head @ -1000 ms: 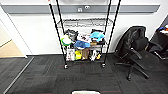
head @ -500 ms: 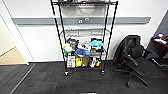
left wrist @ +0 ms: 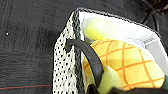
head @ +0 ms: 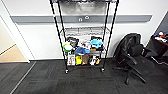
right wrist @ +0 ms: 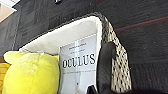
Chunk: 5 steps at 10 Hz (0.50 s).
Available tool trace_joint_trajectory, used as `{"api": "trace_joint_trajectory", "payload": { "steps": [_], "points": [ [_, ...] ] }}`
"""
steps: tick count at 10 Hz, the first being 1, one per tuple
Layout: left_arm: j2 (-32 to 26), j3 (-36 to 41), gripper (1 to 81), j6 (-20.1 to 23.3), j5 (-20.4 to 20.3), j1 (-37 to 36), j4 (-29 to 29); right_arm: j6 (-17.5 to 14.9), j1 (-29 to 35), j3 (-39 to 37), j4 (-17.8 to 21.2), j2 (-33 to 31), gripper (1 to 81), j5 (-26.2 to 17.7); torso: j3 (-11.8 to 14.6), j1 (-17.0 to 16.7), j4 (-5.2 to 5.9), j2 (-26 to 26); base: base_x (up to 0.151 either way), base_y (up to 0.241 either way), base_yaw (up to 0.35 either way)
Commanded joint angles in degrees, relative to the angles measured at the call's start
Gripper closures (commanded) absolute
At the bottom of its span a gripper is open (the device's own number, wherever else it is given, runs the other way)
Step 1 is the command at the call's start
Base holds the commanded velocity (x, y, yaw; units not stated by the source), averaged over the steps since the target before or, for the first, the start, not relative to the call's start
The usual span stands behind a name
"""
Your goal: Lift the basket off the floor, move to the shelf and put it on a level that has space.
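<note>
Clearly the basket (left wrist: 66,72) is up above the floor (left wrist: 27,50), close under both wrists. In the left wrist view a dark handle loops over its woven rim, beside a yellow pineapple-shaped toy (left wrist: 125,62). In the right wrist view another dark handle (right wrist: 105,65) lies along the opposite woven wall, next to a white box printed OCULUS (right wrist: 77,67) and a yellow plush toy (right wrist: 30,75). I cannot tell if either hand is clamped on the basket or only resting there. Ahead, the shelf (head: 83,37) stands against the white wall, its lower tiers crowded with goods, its upper level (head: 83,31) bare. A black office chair (head: 131,55) stands just beside it.
</note>
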Motion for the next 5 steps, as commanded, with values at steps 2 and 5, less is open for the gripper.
{"api": "trace_joint_trajectory", "payload": {
  "steps": [2, 5],
  "points": [
    [-1.27, 3.31, 81.1, -0.17, -0.06, -6.60, -1.62, 0.83, 6.53, 2.98, 1.77, 0.48, 81.1, -1.00, 0.00, -4.92, 0.00, 7.61, 0.000, 0.000, 0.000],
    [-1.71, 2.87, 81.1, -0.34, 3.19, -9.67, -1.89, 0.83, 6.09, 3.07, 1.86, 0.92, 81.1, -0.91, 0.00, -8.76, 0.00, 13.57, 0.000, 0.000, 0.000]
  ]
}}
